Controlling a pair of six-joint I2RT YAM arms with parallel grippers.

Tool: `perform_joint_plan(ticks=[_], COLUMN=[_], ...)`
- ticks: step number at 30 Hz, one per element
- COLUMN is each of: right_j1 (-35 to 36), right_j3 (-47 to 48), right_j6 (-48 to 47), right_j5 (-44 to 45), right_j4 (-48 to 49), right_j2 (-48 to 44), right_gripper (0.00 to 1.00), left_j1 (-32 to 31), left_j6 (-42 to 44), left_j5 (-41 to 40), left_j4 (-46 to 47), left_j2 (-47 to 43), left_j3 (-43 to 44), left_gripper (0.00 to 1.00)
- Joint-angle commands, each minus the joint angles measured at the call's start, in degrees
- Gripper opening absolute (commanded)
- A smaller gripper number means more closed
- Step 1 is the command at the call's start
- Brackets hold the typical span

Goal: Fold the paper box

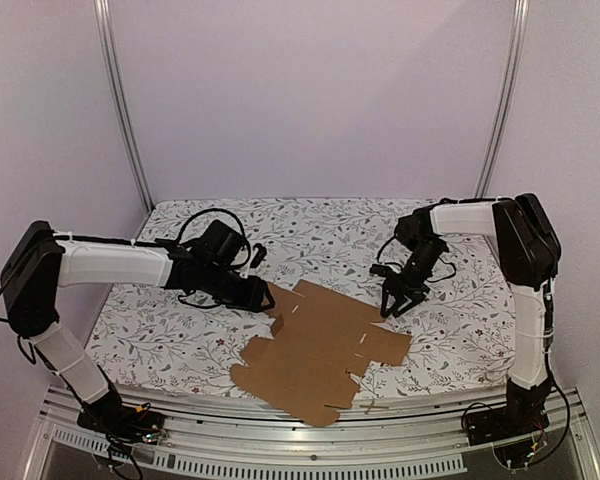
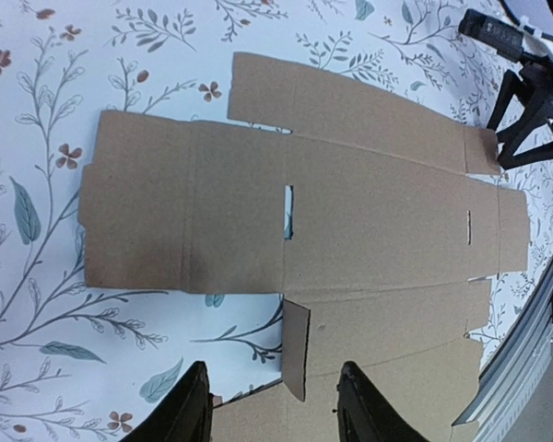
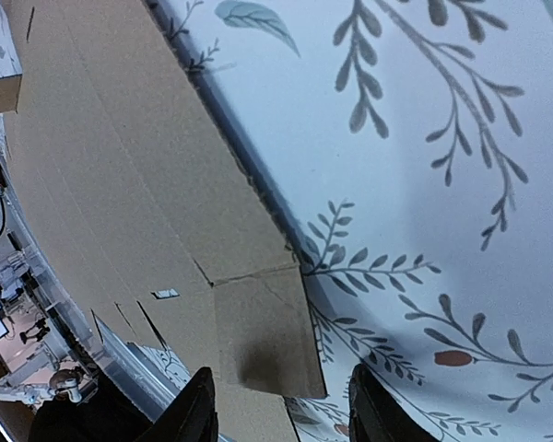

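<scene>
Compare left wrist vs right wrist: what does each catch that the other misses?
Left wrist only: nearly the whole flat paper box, its cut slot, and the right gripper by a far corner. Right wrist only: a close-up of one corner flap and its crease. Both: cardboard lying flat on the floral cloth, with the left gripper or right gripper open over it.

Left pincer, right pincer: both agape.

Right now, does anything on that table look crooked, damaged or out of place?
The cardboard sheet lies flat but askew, and its near corner sticks out past the flowered tablecloth over the metal rail. One small flap seems slightly lifted. No tears or spills show.
</scene>
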Motion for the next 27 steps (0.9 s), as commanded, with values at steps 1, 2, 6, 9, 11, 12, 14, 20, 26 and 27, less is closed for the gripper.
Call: perform_joint_plan(ticks=[1,2,6,9,11,12,14,20,26,27], right_j1=[0.22,0.2,0.22,0.21,0.21,0.22,0.22,0.39,0.92,0.9], right_j3=[2.38,2.65,4.01,5.61,6.74,7.16,8.08,9.37,8.38,8.16], right_j6=[1.3,1.45,2.06,2.32,2.57,2.55,2.58,1.4,-1.48,-1.83], right_j5=[-4.85,-5.13,-8.07,-9.37,-9.84,-9.78,-9.2,-9.72,-9.5,-9.86], right_j4=[-2.28,-2.37,-2.57,-2.75,-2.86,-2.99,-3.09,-3.28,-2.8,-2.76], right_j2=[3.93,4.47,5.76,6.47,6.61,6.61,6.24,3.12,-1.21,-1.6], right_gripper=[0.46,0.44,0.35,0.23,0.13,0.09,0.01,0.0,0.0,0.0], left_j1=[0.58,0.58,0.58,0.67,0.71,0.75,0.84,0.91,1.81,1.81], left_j6=[0.19,0.17,0.17,0.17,0.32,0.47,1.18,8.67,17.14,18.78], left_j5=[-1.39,-1.49,-2.03,-2.53,-3.65,-4.23,-5.47,-3.28,-0.68,0.29], left_j4=[-0.92,-1.01,-1.08,-1.77,-1.97,-1.75,-0.71,14.1,20.3,23.7], left_j2=[-1.85,-1.9,-2.48,-2.94,-3.77,-4.22,-5.12,-9.17,-4.77,-4.27], left_j3=[-0.62,-0.68,-1.33,-1.19,-1.14,-1.09,-1.17,-5.9,-4.49,-5.9], left_gripper=[0.47,0.47,0.47,0.47,0.47,0.47,0.47,0.5,0.52,0.52])
